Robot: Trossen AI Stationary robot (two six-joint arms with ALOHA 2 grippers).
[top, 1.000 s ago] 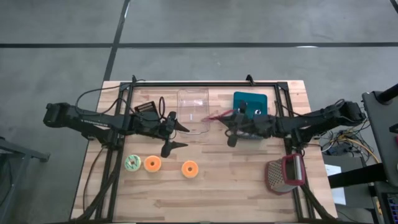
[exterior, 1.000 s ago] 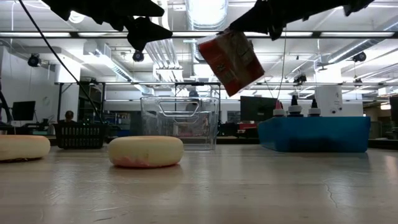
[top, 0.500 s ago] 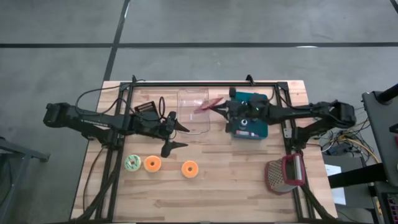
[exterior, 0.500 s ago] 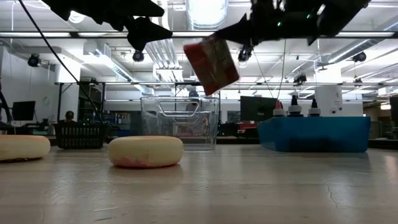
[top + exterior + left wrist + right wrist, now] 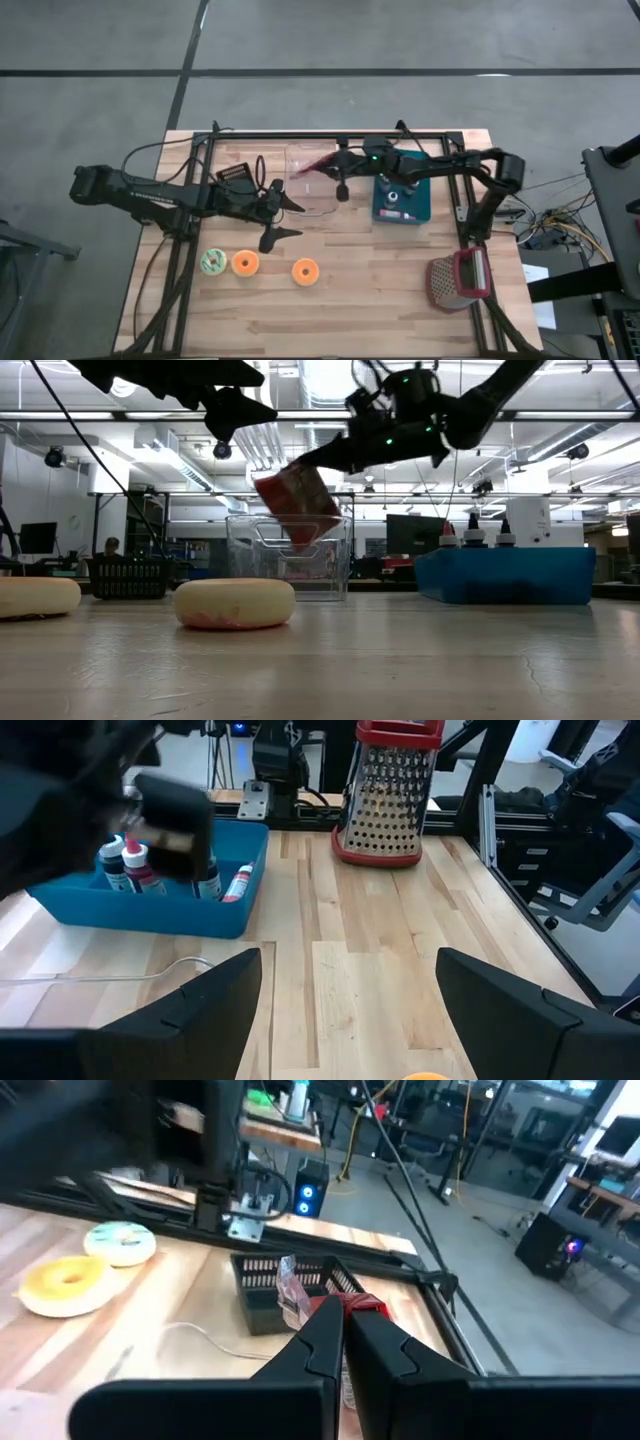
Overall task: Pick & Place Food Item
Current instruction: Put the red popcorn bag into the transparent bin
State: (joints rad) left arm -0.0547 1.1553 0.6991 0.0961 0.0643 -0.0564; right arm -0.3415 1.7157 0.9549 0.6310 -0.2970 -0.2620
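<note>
A red food packet (image 5: 297,506) hangs at the rim of the clear plastic container (image 5: 311,181) at the table's far middle, with my right gripper (image 5: 331,166) shut on it. In the low view the packet's lower part overlaps the container's top; whether it is inside I cannot tell. My left gripper (image 5: 287,216) stands open and still, near and left of the container, holding nothing. Three doughnuts lie flat on the table: a green one (image 5: 213,262) and two orange ones (image 5: 245,263), (image 5: 305,271). My right gripper pinches the packet's upper edge (image 5: 352,1302) between its two shut fingers. The fingers (image 5: 330,457) come from the table's right, nearly level and slanting slightly down. The packet hangs tilted below them, lifted clear of the table.
A blue tray (image 5: 402,195) with small bottles stands right of the container, under my right arm. A black mesh basket (image 5: 234,174) sits left of the container. A red-framed grater (image 5: 458,280) stands near the right front. Bare wood lies along the near edge.
My right gripper has swung from above the blue tray toward the table's left and far edge and sunk a little, staying shut on the red packet. The packet has travelled with it to the clear container, lower than before and tipped differently.
</note>
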